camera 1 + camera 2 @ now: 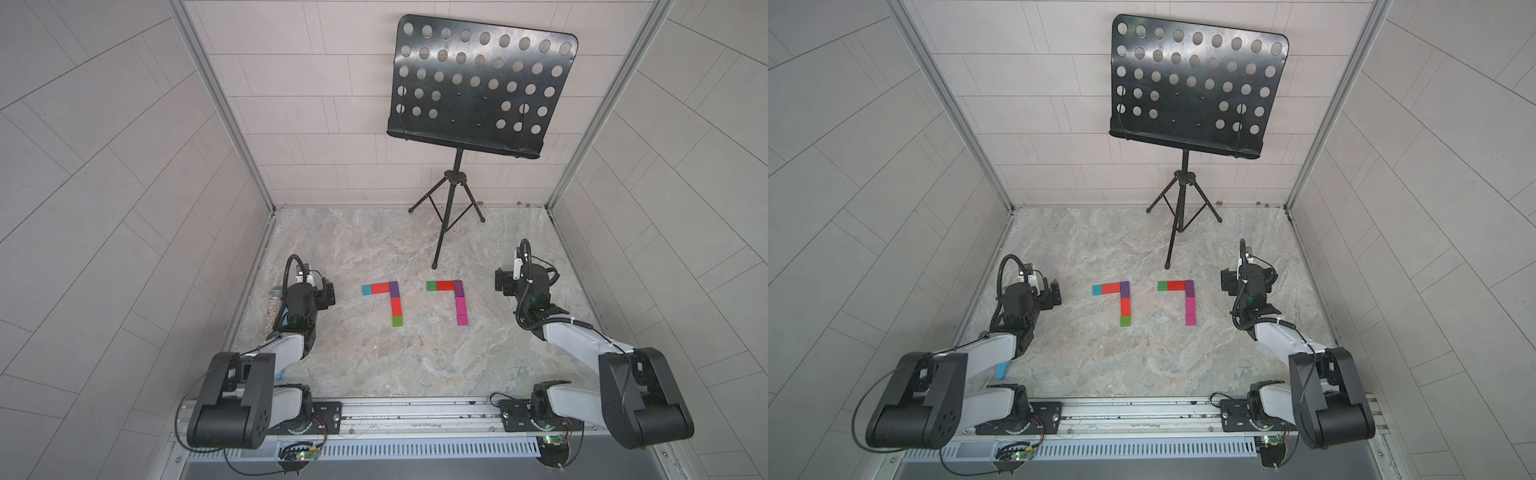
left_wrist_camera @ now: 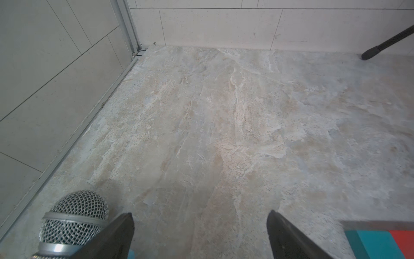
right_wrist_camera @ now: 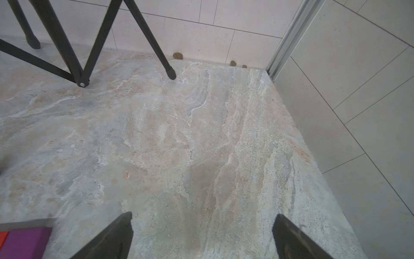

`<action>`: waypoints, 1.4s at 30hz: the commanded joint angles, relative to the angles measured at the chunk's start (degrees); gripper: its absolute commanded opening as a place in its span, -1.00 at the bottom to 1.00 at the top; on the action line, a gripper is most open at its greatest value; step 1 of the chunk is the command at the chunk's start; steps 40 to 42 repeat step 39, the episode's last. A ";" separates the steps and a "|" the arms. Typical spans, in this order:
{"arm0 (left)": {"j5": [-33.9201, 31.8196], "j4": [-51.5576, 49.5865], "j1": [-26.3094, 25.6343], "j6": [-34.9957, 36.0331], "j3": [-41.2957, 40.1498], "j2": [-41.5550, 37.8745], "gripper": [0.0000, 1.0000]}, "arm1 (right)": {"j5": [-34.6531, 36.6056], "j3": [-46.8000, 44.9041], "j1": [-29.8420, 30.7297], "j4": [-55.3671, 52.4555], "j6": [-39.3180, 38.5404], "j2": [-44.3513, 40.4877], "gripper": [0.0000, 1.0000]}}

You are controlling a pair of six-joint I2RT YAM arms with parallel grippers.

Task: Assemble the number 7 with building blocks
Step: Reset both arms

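Two block figures on the marbled table [image 1: 374, 365], seen with 12 o'clock at the back wall. The left 7 [image 1: 396, 305] lies just at 9 o'clock of the table's centre: a bar of teal, red and purple, and a stem of purple, red and green running toward 6 o'clock. The right 7 [image 1: 460, 303] lies just at 3 o'clock of centre, with a bar of green, red and purple and a magenta stem. In both top views the building blocks of each figure sit edge to edge. The left gripper [image 2: 200, 217] stands at 9 o'clock of the left 7, fingers spread wide and empty, with the bar's teal end [image 2: 369, 244] near one finger. The right gripper [image 3: 202, 218] stands at 3 o'clock of the right 7, likewise spread and empty, the purple corner block [image 3: 24, 242] beside it. A light-blue object shows at 7 o'clock, partly hidden by the left arm; a microphone [image 2: 74, 215] lies by the left wall and a music stand [image 1: 482, 83] rises at 12 o'clock. Both figures appear finished, so the step in hand is probably the closing one. The next move calls for lifting each arm away outward, since the loose blocks would shift at a touch.
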 commanded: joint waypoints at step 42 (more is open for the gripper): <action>-4.74 11.20 -0.75 2.17 7.63 15.34 1.00 | -1.52 -3.92 -3.07 23.50 2.19 14.85 0.99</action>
